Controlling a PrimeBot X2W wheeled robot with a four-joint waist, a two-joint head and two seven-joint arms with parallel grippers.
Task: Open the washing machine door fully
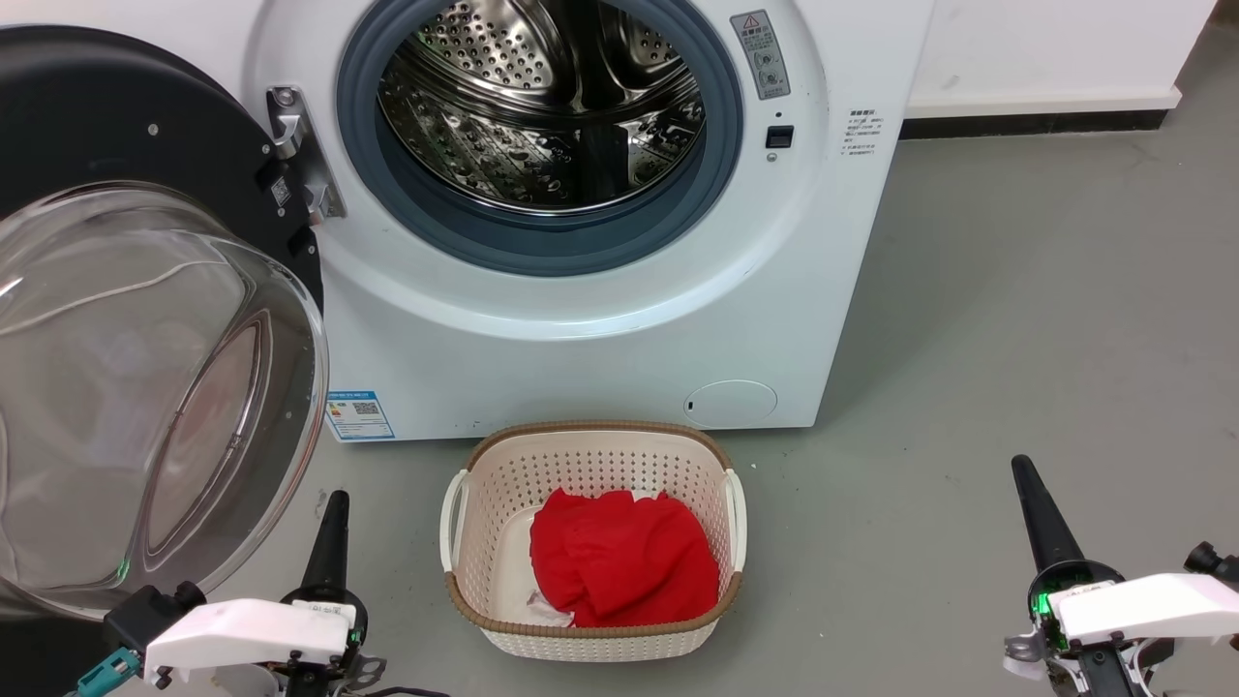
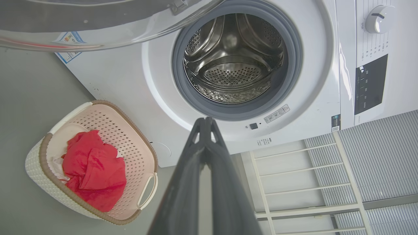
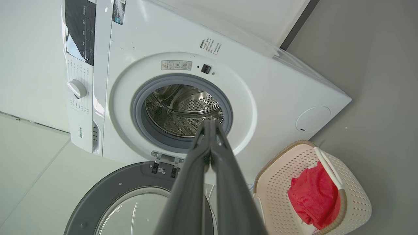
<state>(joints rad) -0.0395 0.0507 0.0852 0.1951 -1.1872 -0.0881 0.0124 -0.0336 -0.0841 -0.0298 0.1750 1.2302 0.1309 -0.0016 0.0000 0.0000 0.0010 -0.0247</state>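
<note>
Off to the left of the white washing machine (image 1: 600, 329), the washing machine door (image 1: 145, 319) stands wide on its hinge, drum bared, so the job looks about done; left claw (image 1: 334, 513) and right claw (image 1: 1028, 484) sit low, both pinched closed on nothing.

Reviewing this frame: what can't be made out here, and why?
1. Head view: the washing machine door runs off the left edge, so its outer rim is cut off.
2. Right wrist view: the door's lower part is cut by the bottom edge and partly covered by the right gripper.
3. Head view: the print on the warning label is too small to read.
4. Head view: the red cloth hides whatever lies under it in the laundry basket.
</note>
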